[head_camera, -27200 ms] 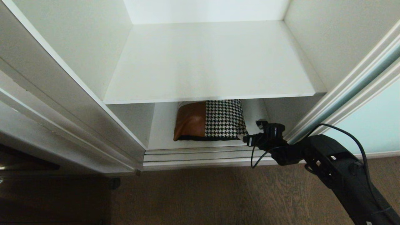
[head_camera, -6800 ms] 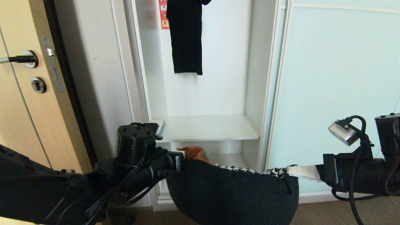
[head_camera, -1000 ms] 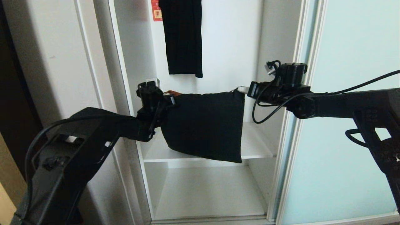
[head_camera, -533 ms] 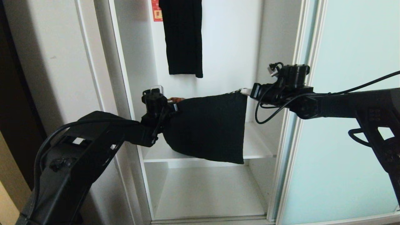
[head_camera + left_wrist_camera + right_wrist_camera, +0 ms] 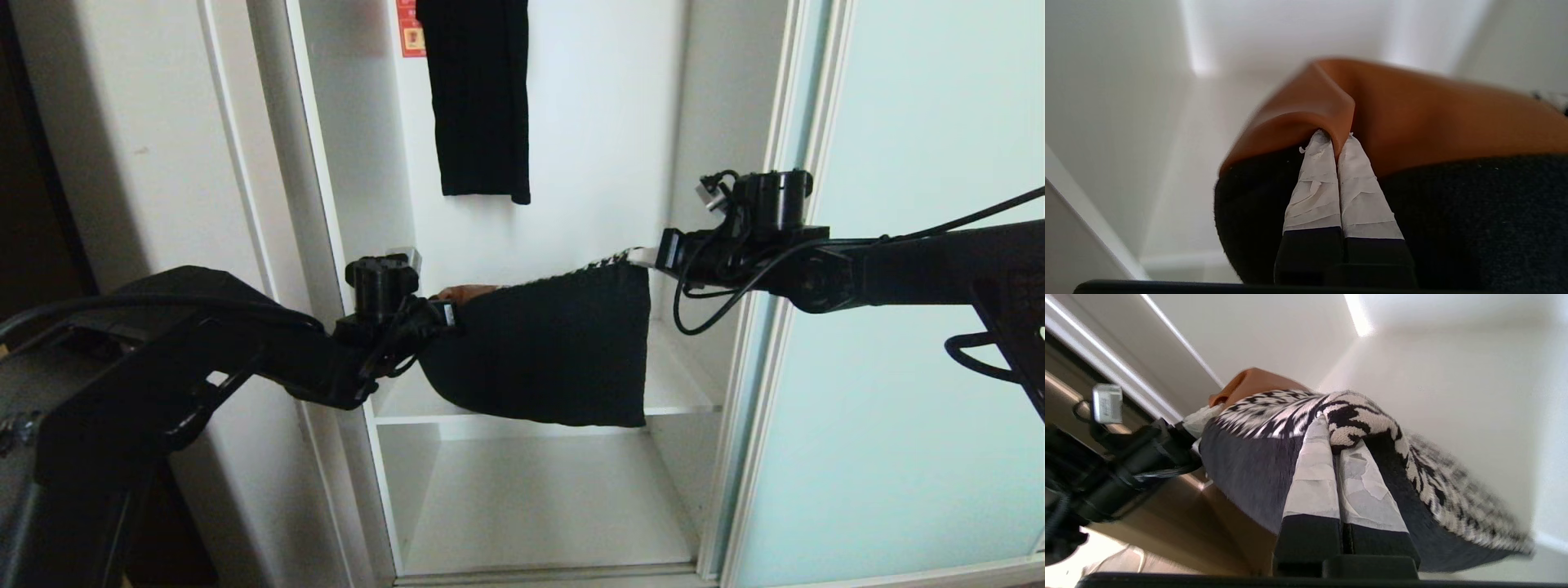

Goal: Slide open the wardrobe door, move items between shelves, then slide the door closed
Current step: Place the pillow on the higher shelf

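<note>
One cushion [image 5: 547, 351] hung btwn left gripper [image 5: 445, 314] & right gripper [image 5: 653, 255], both pinched tight on its corners. Two shelves [image 5: 682, 392] behind (black garment [image 5: 482, 98] above); sliding wardrobe door [image 5: 914, 327] stood at right.

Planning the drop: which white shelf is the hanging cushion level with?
The upper shelf; the cushion hangs across its front edge, while the lower shelf lies well beneath.

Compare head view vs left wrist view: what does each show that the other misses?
Head view only: the long black ribbed garment hanging in the wardrobe, the frosted aqua sliding door, the white shelf, and the right pincer clamped on the cushion's other top corner.
Left wrist only: the left pincer's taped fingertips shut on a tan-orange fold.
Both: the soft square cushion with black back, held by the left pincer.
</note>
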Available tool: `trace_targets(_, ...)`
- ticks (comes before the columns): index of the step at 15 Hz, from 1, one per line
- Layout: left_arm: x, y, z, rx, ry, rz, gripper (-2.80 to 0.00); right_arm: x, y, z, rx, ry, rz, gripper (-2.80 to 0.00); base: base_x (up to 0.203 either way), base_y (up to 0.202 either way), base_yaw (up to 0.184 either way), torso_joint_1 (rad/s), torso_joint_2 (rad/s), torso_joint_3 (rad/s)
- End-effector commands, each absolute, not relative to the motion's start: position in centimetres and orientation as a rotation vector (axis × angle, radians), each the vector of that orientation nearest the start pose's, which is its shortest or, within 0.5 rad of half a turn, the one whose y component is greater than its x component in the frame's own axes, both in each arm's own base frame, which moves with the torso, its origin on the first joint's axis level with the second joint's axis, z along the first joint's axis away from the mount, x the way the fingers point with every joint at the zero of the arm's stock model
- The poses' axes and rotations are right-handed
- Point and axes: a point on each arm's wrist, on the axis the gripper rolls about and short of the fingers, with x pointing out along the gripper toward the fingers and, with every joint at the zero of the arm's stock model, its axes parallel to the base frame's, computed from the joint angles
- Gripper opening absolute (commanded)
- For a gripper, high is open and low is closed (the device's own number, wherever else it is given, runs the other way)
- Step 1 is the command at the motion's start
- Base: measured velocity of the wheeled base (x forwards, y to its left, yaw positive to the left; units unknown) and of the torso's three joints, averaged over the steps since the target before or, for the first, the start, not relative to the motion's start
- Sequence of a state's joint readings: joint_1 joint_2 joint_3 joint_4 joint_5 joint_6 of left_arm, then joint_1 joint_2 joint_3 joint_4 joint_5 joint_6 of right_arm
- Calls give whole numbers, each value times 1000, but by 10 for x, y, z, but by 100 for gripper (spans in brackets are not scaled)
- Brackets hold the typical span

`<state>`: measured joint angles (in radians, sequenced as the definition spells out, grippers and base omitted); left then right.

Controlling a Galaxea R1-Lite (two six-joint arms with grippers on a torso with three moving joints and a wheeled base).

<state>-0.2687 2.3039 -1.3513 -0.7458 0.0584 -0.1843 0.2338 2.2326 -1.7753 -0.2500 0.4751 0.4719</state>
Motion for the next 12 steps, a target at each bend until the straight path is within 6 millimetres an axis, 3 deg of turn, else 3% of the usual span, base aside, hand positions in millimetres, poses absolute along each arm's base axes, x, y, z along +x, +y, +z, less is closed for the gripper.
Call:
trace_targets(1, 431, -115, 107, -149, 291, -239, -280, 447, 123, 197, 480, 428, 649, -280, 0, 0, 0, 0, 0, 0)
trace_targets(6, 437, -111, 83, -134, 432, -234, -280, 453, 125, 158, 491, 535, 625, -280, 0, 0, 0, 0, 0, 0)
trace_targets(9, 457, -102, 79, -146, 427, -207, -280, 461, 126, 143, 494, 557, 615, -280, 0, 0, 0, 0, 0, 0)
trace_targets(12, 472, -95, 90, -229, 373, -174, -280, 460, 121, 152, 493, 526, 615, -280, 0, 0, 0, 0, 0, 0)
